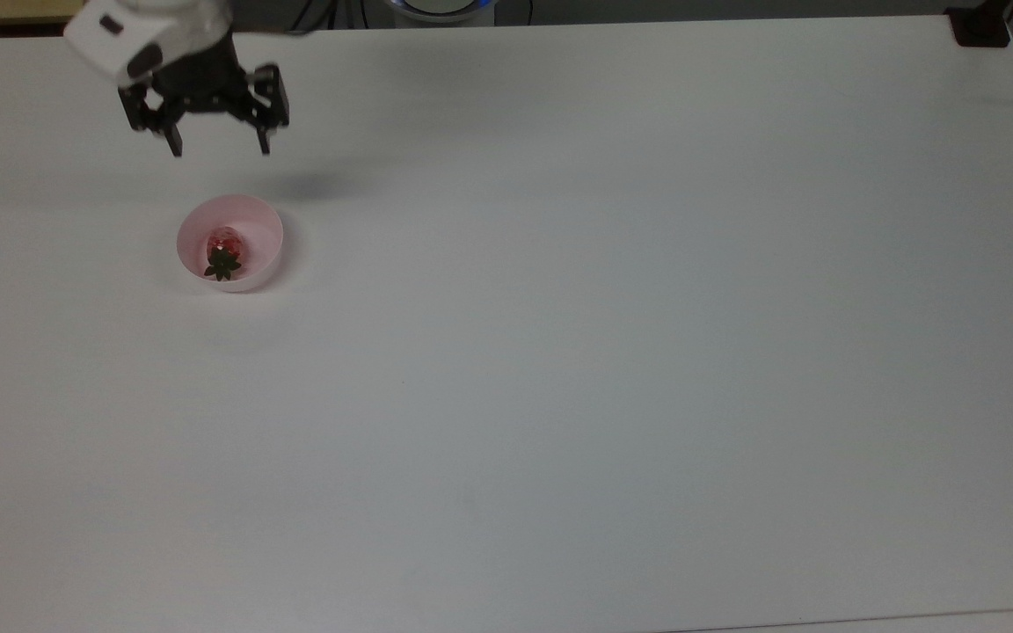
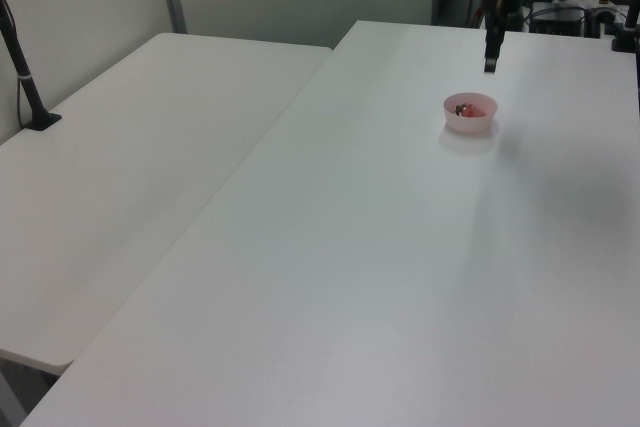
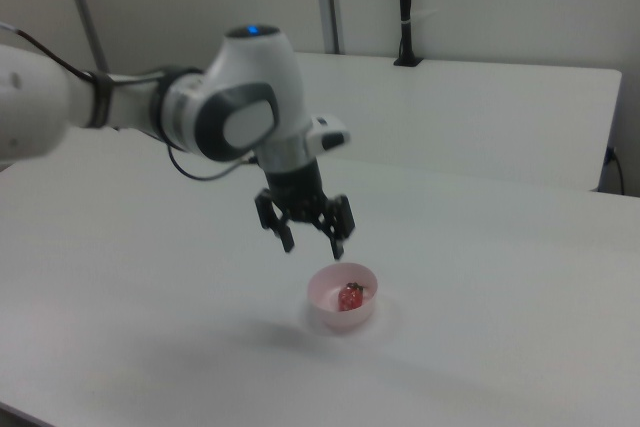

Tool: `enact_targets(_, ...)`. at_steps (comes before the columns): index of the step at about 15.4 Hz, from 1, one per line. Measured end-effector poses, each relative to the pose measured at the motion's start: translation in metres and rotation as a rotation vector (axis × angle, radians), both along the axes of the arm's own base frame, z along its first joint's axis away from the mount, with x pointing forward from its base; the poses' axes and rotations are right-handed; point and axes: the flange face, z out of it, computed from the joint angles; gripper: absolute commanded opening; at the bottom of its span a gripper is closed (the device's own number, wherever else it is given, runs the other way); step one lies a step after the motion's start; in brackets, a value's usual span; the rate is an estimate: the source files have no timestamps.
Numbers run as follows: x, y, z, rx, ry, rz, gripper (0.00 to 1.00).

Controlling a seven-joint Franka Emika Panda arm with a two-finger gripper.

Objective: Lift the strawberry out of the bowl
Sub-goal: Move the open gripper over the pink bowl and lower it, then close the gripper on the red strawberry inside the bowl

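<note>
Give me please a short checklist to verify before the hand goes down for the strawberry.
1. Strawberry lies inside the bowl: ok.
2. Hand open, fingers apart: ok.
3. Hand empty, nothing between the fingers: ok.
4. Hand directly above the strawberry: not ok; in the top view it sits above the bowl's upper rim, and in the right view it is up and to the right view's left of the bowl.
5. Bowl upright on the table: ok.
6. Finger opening wide enough for the strawberry yet narrower than the bowl: cannot tell.

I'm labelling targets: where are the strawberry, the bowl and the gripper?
strawberry (image 1: 224, 243): top view, red body.
bowl (image 1: 262, 224): top view, inner wall.
gripper (image 1: 218, 146): top view, midway between open fingertips.
</note>
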Motion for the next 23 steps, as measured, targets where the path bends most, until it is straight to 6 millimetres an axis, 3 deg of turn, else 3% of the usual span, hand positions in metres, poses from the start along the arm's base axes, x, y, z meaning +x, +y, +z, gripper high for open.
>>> enact_targets(2, 0.008, -0.007, -0.035, 0.021, 0.013, -0.112, 0.7)
enact_targets(4, 0.02, -0.013, -0.065, 0.045, -0.018, -0.235, 0.67)
enact_targets(6, 0.029, -0.021, -0.083, 0.071, -0.044, -0.33, 0.67)
enact_targets(10, 0.046, -0.029, -0.095, 0.083, -0.054, -0.395, 0.67)
enact_targets(19, 0.048, -0.03, -0.117, 0.066, -0.02, -0.386, 0.62)
enact_targets(23, 0.045, -0.029, -0.127, 0.054, 0.0, -0.374, 0.36)
